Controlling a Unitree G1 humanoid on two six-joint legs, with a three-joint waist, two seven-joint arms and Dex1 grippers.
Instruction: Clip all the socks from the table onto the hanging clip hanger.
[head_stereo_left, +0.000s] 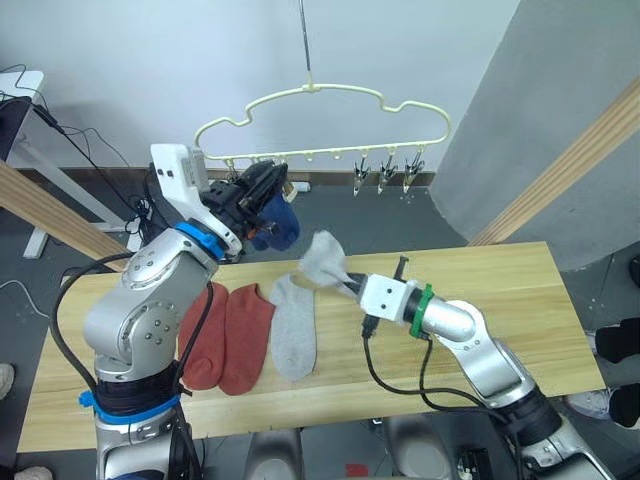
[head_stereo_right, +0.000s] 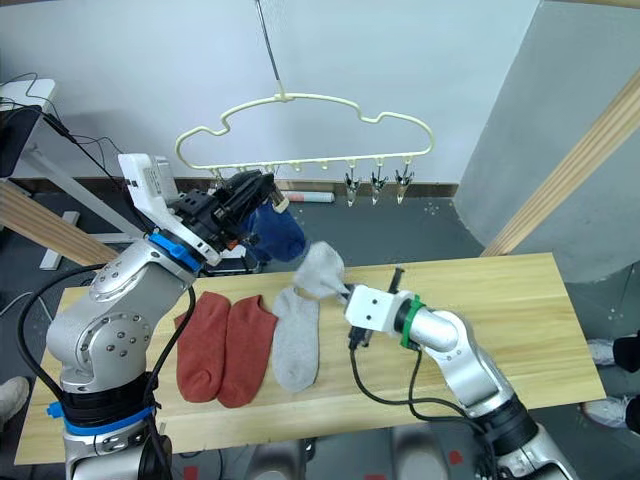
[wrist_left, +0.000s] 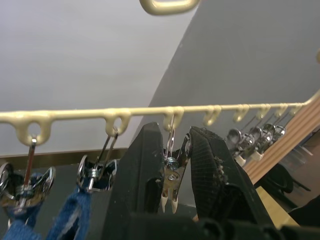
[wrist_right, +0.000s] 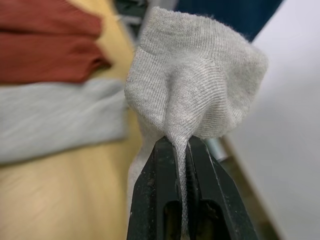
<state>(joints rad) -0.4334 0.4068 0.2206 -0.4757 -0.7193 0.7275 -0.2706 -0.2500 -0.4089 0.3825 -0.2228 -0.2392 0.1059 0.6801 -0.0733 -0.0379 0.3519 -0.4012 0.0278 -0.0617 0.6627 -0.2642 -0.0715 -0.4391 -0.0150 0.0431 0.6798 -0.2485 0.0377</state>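
On the desk (head_stereo_left: 480, 300), nearest the robot, three socks lay flat side by side: two red socks (head_stereo_left: 228, 335) touching each other, and a grey sock (head_stereo_left: 295, 327) just beside them, toward the robot's right.

Right end effector (head_stereo_left: 347, 283) was clenched on a second grey sock, the held sock (head_stereo_left: 322, 258), lifted off the desk above its far edge. The right wrist view showed the knit pinched between both fingers (wrist_right: 159, 200), with the rest bunched above them.

Left end effector (head_stereo_left: 255, 190) was raised to the hanger (head_stereo_left: 320, 115), beyond the desk. In the left wrist view its fingers (wrist_left: 210, 170) stood on either side of the third clip (wrist_left: 171, 172), touching or nearly touching its handles. The clip's jaws looked barely parted; I could not tell whether it was being squeezed yet. Two blue socks (head_stereo_left: 275, 225) hung from the two clips beside it, at the hanger's left end. Three clips (head_stereo_left: 385, 175) hung bare at the right end.

Judgement: step in hand is clipping the first grey sock; two of six are done. The next move calls for the left fingers to press the clip handles fully open, and the right arm to release the sock low over the desk. The hanger hangs free on its hook, so it may swing.
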